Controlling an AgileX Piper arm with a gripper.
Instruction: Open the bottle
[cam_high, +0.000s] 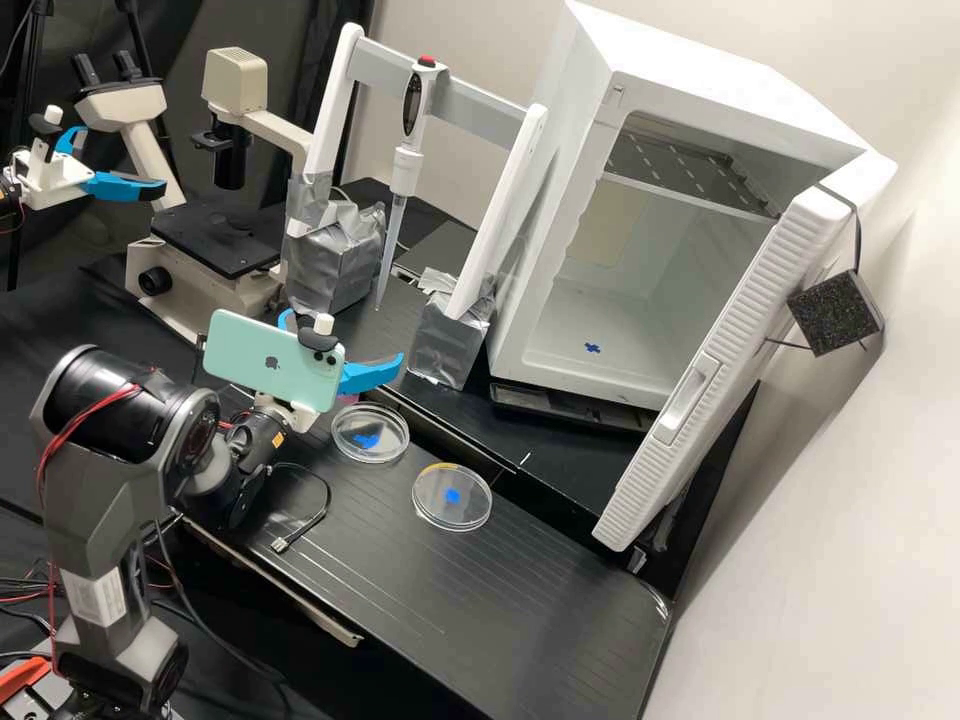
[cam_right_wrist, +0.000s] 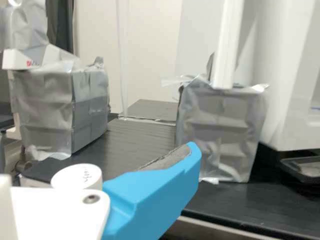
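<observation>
My gripper (cam_high: 346, 338) hangs over the back part of the bench, its blue fingers spread apart and nothing seen between them. A mint-green phone mounted on it covers part of one finger. From the wrist, the gripper (cam_right_wrist: 152, 197) shows a blue finger with a grey pad, beside its white mount and round white knob. A small pink patch (cam_high: 347, 399) peeks out beneath the gripper, close to a petri dish (cam_high: 368, 452); whether it belongs to the bottle I cannot tell.
Another lidded dish (cam_high: 452, 515) lies on the bench. Behind stand foil-wrapped stand feet (cam_high: 450, 345) with an upright pipette (cam_high: 405, 160), a microscope (cam_high: 215, 240) at the back left and an open white incubator (cam_high: 600, 330) on the right. A loose cable lies near the arm.
</observation>
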